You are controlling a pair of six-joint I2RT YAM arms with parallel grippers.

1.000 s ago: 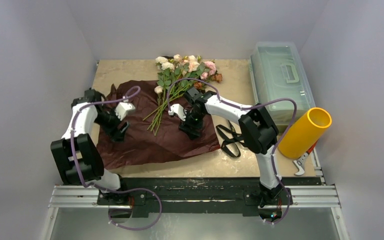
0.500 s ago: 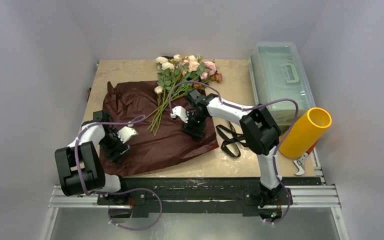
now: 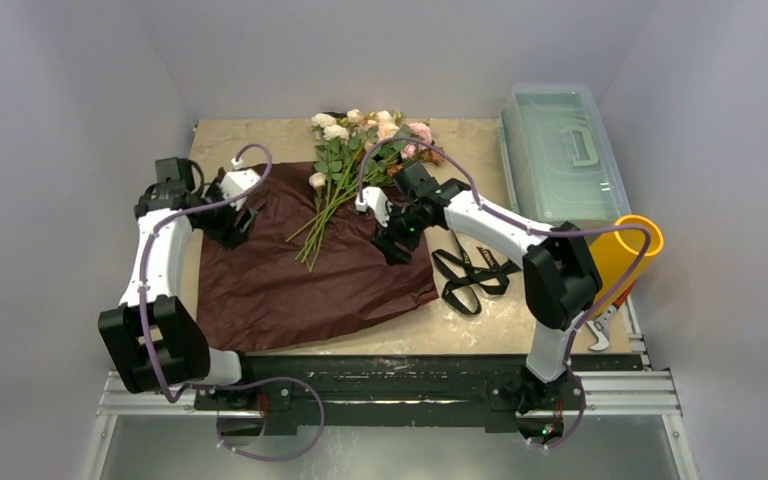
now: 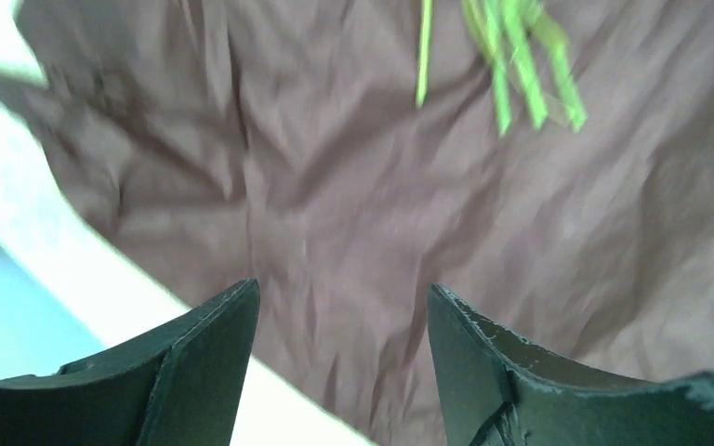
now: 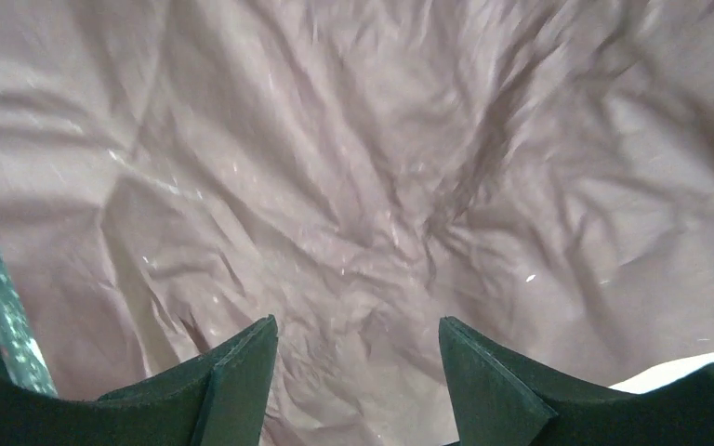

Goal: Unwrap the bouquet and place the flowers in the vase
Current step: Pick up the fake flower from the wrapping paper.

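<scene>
Left pincer, jaws apart with nothing between them, above crinkled maroon paper. Green flower stems lie on the paper's far part; pale bench borders its left edge.

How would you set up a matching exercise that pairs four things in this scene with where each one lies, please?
Things:
1. flowers
2. maroon paper
3. black ribbon
4. vase

Places:
A. on the bare table, just right of the paper
B. at the table's right edge
C. spread open in the middle of the table
D. stems on the paper, blooms toward the far edge

Pairs: 1-D, 2-C, 3-A, 4-B
</scene>
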